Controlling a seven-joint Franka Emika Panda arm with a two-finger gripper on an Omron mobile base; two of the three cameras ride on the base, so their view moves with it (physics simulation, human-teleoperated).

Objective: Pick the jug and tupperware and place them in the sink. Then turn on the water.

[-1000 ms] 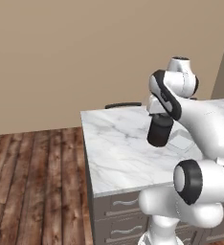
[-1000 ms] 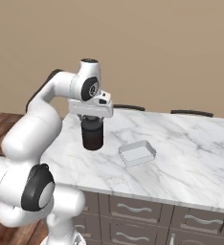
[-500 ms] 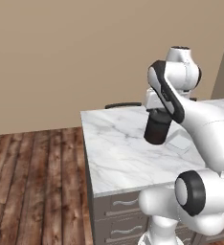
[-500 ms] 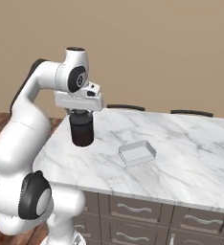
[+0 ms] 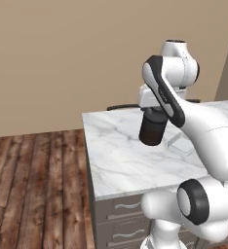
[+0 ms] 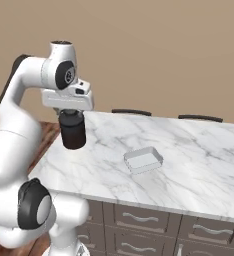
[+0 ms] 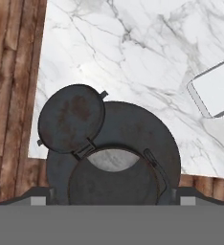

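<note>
Jug [image 6: 73,132] hangs above the marble counter [image 6: 199,160] near its left end — gripper [image 6: 71,116] jaws spread wide around its top, holding it. Tupperware [image 6: 144,160] sits untouched to the right. Nothing placed yet; sink delivery and water remain.

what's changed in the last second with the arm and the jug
The gripper has carried the jug sideways, away from the tupperware, toward the counter's end by the wood floor, keeping it lifted. The grip has not changed. The tupperware has stayed put on the counter.
</note>
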